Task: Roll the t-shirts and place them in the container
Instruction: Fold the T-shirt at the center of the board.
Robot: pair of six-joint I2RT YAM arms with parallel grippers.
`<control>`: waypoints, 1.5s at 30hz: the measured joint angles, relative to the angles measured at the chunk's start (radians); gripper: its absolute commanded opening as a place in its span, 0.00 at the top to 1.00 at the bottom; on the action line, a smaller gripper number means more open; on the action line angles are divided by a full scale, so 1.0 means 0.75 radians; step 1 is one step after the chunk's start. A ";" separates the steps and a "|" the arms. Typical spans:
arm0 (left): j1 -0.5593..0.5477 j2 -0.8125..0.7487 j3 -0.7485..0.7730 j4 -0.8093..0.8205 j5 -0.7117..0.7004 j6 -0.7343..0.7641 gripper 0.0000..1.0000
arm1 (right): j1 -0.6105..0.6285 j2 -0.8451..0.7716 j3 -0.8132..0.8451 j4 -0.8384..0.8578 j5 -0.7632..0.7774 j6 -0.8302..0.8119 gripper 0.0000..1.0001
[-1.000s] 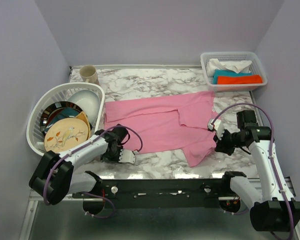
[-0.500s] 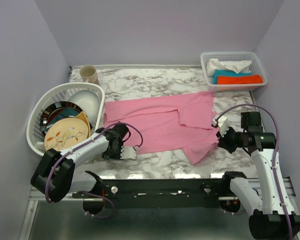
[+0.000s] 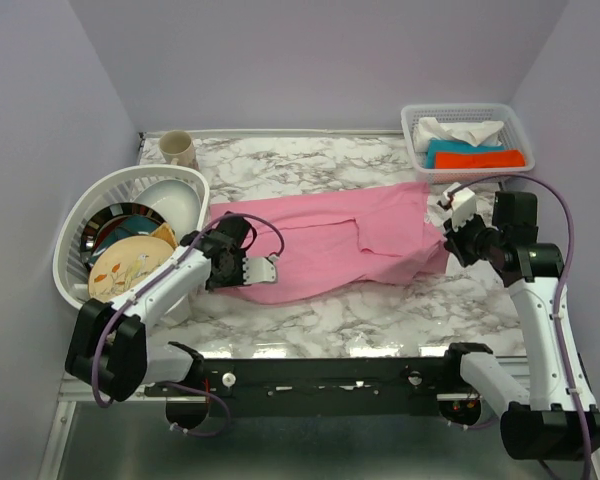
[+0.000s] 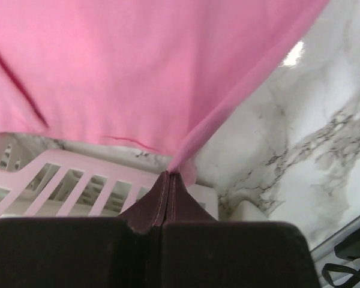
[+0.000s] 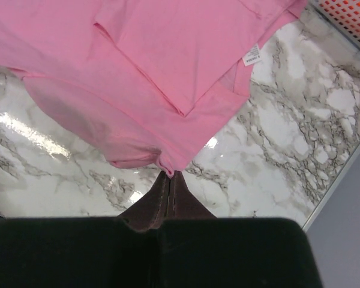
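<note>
Jaws on t-shirt (image 3: 320, 245); plates (image 3: 130, 268) in basket (image 3: 130, 175)

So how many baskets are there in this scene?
2. A round white basket sits at the table's left side and holds dishes. A smaller rectangular white basket sits at the far right corner and holds folded cloths. No others show.

Pink t-shirt (image 3: 320, 245) — soft matt cloth, table (image 3: 380, 315) — glossy marble-look

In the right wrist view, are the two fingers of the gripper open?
No, the right gripper has its fingers pressed together, pinching an edge of the pink t-shirt.
</note>
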 measured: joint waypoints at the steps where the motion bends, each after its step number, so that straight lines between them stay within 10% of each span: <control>1: 0.020 0.009 0.015 0.001 0.000 0.004 1.00 | 0.000 0.016 0.010 0.013 0.003 0.010 1.00; 45: 0.180 0.445 0.426 0.171 -0.231 -0.076 1.00 | 0.018 1.105 0.722 0.342 0.076 -0.054 0.99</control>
